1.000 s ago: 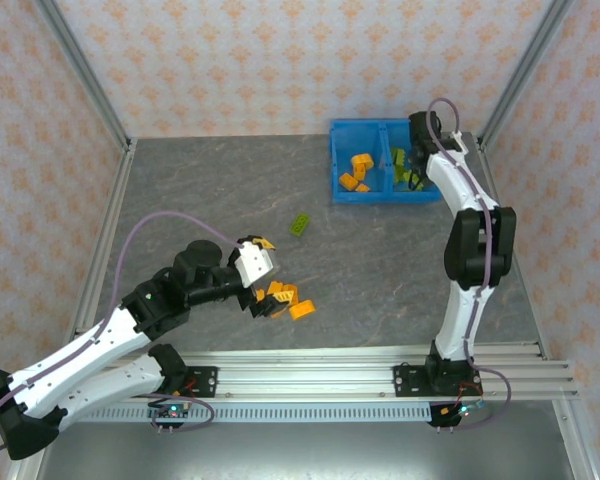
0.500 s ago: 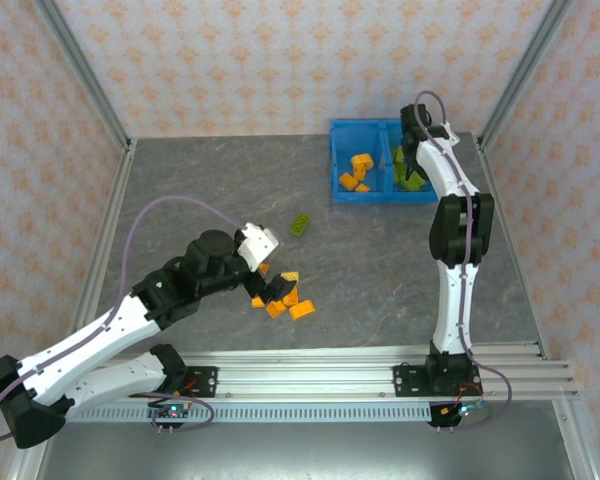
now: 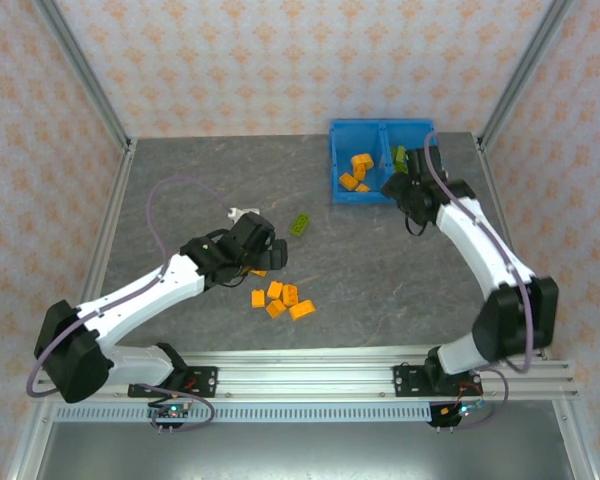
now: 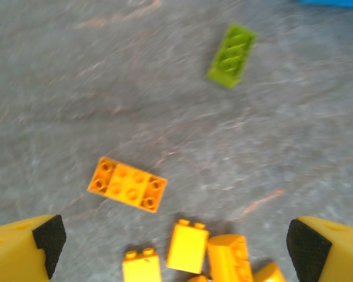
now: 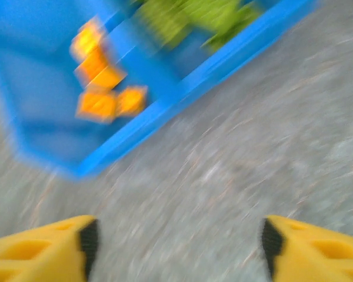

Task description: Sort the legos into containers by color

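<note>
No text, label, brand, number or sign can be read anywhere. The studs on the orange brick (image 4: pixel 127 184) and the lime green brick (image 4: pixel 230 56) are too blurred to show any lettering.

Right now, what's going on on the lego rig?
The color sort is partway done. In the top view, the blue bin holds sorted orange legos in its left compartment and sorted lime legos in its right. Loose orange legos and one loose lime lego lie on the table. The left gripper hovers open above the loose orange ones. The right gripper is open and empty, just in front of the bin.
</note>
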Tool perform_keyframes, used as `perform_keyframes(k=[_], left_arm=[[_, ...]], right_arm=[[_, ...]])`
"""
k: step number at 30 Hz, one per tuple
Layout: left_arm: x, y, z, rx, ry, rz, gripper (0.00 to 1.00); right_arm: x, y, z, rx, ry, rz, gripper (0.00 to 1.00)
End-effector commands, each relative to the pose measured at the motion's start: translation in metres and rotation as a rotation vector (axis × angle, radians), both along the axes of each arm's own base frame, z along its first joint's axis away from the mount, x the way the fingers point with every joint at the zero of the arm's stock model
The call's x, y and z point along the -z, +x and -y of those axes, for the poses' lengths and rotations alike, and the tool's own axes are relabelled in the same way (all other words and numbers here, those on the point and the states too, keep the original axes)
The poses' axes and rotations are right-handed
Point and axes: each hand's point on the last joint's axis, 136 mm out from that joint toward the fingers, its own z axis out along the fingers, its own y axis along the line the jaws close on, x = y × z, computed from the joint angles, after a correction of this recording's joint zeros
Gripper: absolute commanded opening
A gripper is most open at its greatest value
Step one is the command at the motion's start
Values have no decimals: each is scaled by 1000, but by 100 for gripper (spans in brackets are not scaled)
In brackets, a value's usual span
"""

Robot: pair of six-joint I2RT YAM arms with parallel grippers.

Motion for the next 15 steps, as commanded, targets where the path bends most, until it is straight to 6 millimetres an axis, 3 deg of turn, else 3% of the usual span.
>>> perform_keyframes(k=[1,5,8,11,15], left_arm=[[24,-3,-34,-170,22,-78,100],[45,12,-26,-33,20,-142,100],[63,12,-20,98,119,-231,100],[79,10,-23,158,186,-294,100],[96,10,-21,207,214,-335,100]], right_arm=[[-13,-39,-80,-351,265,33,90],[-14,-93,-145,-600,304,-45,97],[-6,-122,-176,-729,301,-92,100],[6,-138,-190,-780,298,-137,99],[17,-142,-193,-772,294,-175,99]])
